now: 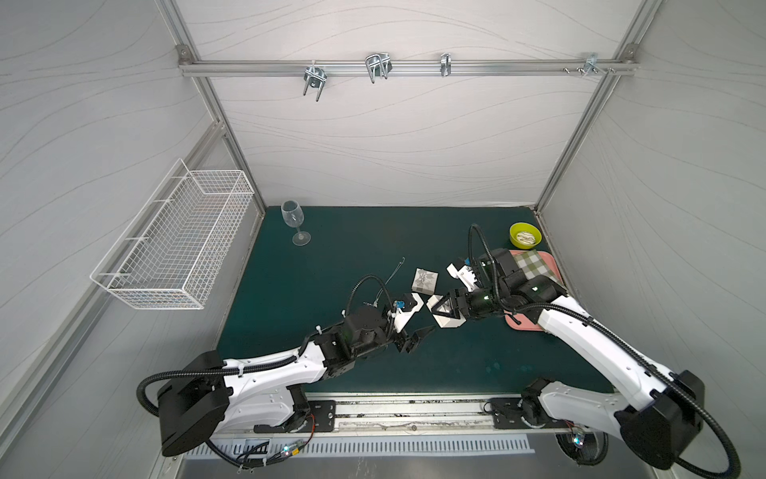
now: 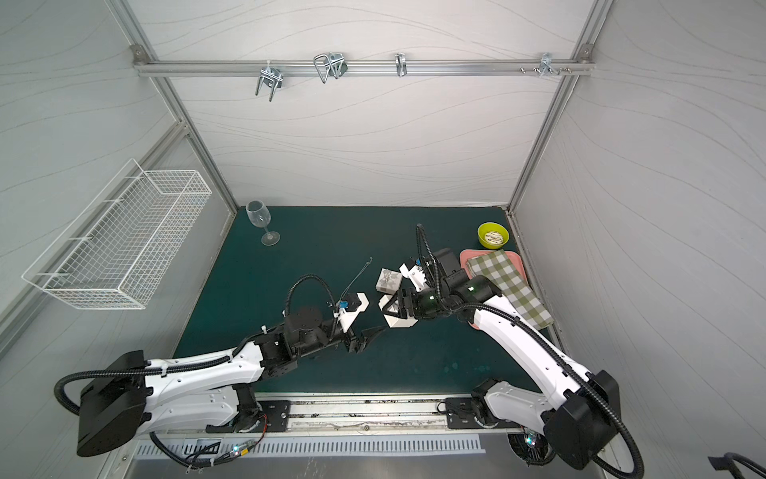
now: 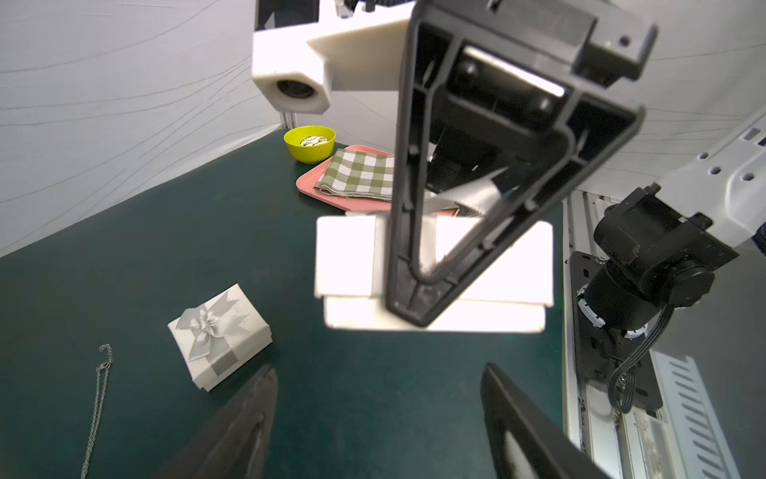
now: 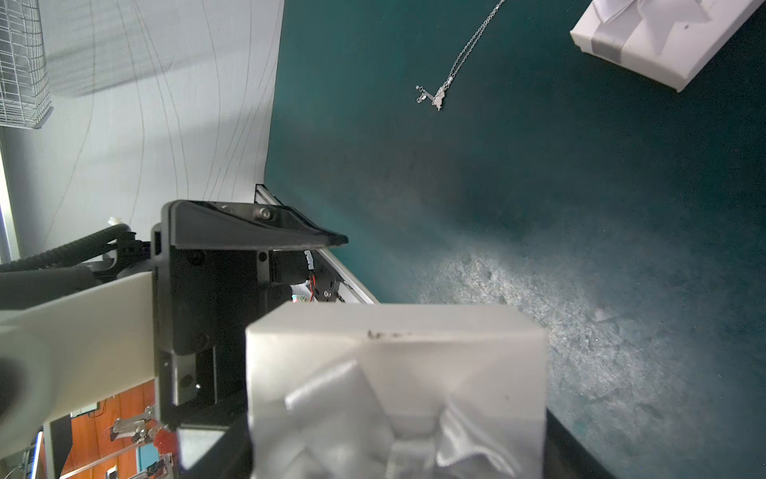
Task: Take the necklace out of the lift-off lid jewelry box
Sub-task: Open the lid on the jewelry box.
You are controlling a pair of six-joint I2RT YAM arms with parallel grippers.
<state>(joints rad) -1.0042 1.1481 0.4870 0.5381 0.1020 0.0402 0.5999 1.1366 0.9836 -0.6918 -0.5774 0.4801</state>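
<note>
In both top views a silver necklace (image 1: pixel 389 282) (image 2: pixel 354 280) lies stretched out on the green mat, outside any box. Its pendant (image 4: pixel 433 97) shows in the right wrist view. My right gripper (image 1: pixel 441 309) (image 2: pixel 391 309) is shut on the white lift-off lid jewelry box (image 3: pixel 435 269) (image 4: pixel 393 365), whose lid is on and carries a silver bow. My left gripper (image 1: pixel 418 338) (image 3: pixel 379 373) stands open and empty just in front of that box. A second white bow box (image 1: pixel 425 280) (image 3: pixel 219 336) sits closed on the mat between the necklace and the held box.
A wine glass (image 1: pixel 295 222) stands at the back left. A green bowl (image 1: pixel 524 236) and a pink tray (image 1: pixel 526 323) with a checked cloth (image 1: pixel 534 265) sit at the right edge. A wire basket (image 1: pixel 174 257) hangs on the left wall.
</note>
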